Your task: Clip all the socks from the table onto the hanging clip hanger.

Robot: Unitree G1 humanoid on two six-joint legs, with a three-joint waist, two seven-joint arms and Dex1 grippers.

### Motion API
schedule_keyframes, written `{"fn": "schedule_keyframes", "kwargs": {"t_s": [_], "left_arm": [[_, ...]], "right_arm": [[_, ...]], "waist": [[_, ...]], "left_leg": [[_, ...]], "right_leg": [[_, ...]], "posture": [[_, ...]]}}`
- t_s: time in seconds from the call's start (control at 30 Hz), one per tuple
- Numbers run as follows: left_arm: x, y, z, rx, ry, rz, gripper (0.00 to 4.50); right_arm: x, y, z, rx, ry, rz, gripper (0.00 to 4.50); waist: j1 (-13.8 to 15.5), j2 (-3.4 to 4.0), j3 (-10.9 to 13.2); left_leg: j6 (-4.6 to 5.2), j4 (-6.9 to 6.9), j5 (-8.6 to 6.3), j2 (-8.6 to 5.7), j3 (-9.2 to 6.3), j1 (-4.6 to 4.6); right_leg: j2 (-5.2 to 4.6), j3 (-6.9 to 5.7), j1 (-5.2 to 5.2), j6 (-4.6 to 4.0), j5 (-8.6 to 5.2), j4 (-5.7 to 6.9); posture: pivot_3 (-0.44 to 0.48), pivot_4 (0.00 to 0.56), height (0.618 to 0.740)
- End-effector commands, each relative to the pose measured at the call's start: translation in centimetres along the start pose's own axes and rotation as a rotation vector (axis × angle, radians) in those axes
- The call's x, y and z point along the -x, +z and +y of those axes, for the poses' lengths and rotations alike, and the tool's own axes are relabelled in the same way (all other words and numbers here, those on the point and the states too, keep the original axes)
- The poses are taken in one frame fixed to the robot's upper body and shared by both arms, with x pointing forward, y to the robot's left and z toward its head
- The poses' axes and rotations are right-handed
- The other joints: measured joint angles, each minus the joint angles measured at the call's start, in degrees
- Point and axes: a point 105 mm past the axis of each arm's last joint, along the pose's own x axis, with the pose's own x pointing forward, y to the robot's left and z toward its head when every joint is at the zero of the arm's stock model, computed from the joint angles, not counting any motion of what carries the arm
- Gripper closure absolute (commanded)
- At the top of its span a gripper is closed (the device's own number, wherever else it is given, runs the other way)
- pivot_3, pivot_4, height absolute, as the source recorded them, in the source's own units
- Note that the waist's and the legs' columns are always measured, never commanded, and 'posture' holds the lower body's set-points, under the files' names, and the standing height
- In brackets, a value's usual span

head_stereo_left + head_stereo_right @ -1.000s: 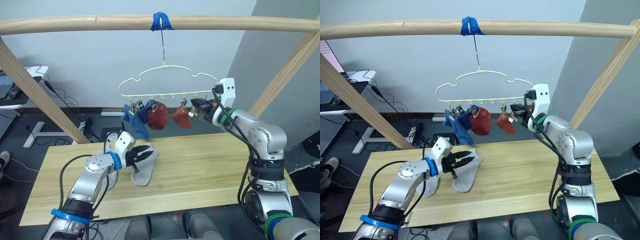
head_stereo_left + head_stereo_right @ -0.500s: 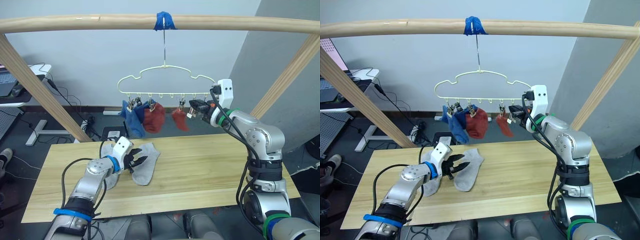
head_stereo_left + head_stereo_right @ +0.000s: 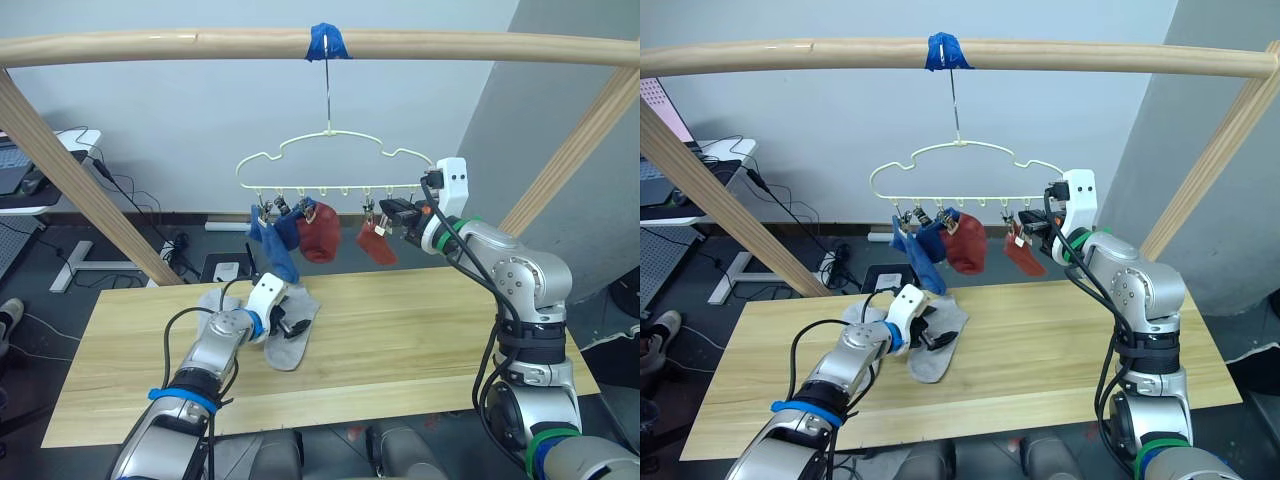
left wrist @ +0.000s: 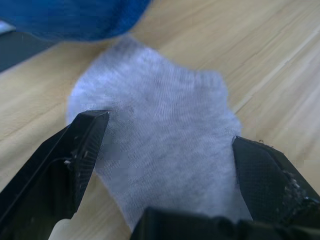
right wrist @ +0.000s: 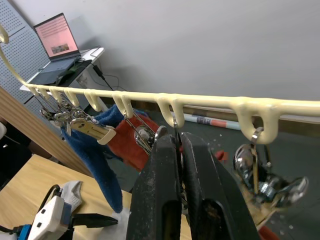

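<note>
A light grey sock lies flat on the table. My left gripper stands open just above it, its fingers spread wide over the sock's knit. A second grey sock lies partly under that arm. The pale-yellow clip hanger carries two blue socks at its left and two rust red socks further right. My right gripper is shut at the clips near the hanger's right end; whether it pinches one I cannot tell.
The hanger hooks over a round wooden pole marked with blue tape, with slanted side poles at both ends of the table. Behind the table are cables and a desk on the left.
My left gripper has opened wide and now sits over the grey sock, a little further onto it. The hanging socks have swung slightly. My right arm has not moved.
</note>
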Motion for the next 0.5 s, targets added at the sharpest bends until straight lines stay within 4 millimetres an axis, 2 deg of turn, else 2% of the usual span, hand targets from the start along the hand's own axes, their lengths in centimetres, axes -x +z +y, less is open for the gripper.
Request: {"fn": "schedule_keyframes", "kwargs": {"t_s": [0.03, 0.1, 0.13, 0.5], "left_arm": [[-0.3, -1.6, -0.9, -0.017, -0.036, 0.062, 0.02], [-0.4, -1.6, -1.0, -0.005, -0.049, 0.059, 0.02], [-0.4, -1.6, -1.1, -0.004, -0.056, 0.055, 0.19], [0.6, -1.9, -2.5, -0.05, -0.13, 0.028, 2.75]], "right_arm": [[0.6, 0.0, -0.6, -0.004, -0.028, -0.004, 4.5], [0.6, 0.0, -0.6, -0.005, -0.029, -0.006, 4.5], [0.6, 0.0, -0.6, -0.006, -0.031, -0.007, 4.5], [0.5, -0.2, -0.5, -0.014, -0.025, -0.007, 4.5]], "waist": [[0.0, 0.05, -0.1], [0.0, 0.1, -0.1], [-0.1, 0.1, -0.1], [-0.1, 0.11, -0.1]], "left_leg": [[0.0, 0.0, 0.0, 0.01, 0.0, 0.01], [0.0, 0.0, 0.0, 0.01, -0.01, 0.01], [0.0, 0.0, 0.0, 0.01, -0.01, 0.02], [0.0, 0.0, 0.0, 0.01, -0.01, 0.03]], "right_leg": [[0.0, 0.0, 0.0, 0.0, 0.0, 0.01], [0.0, -0.01, 0.01, 0.0, 0.0, 0.02], [0.0, -0.01, 0.02, 0.0, 0.0, 0.02], [0.0, -0.01, 0.03, 0.0, 0.0, 0.02]], "posture": [[-0.123, 0.143, 0.74], [-0.123, 0.142, 0.74], [-0.125, 0.143, 0.74], [-0.111, 0.144, 0.74]]}}
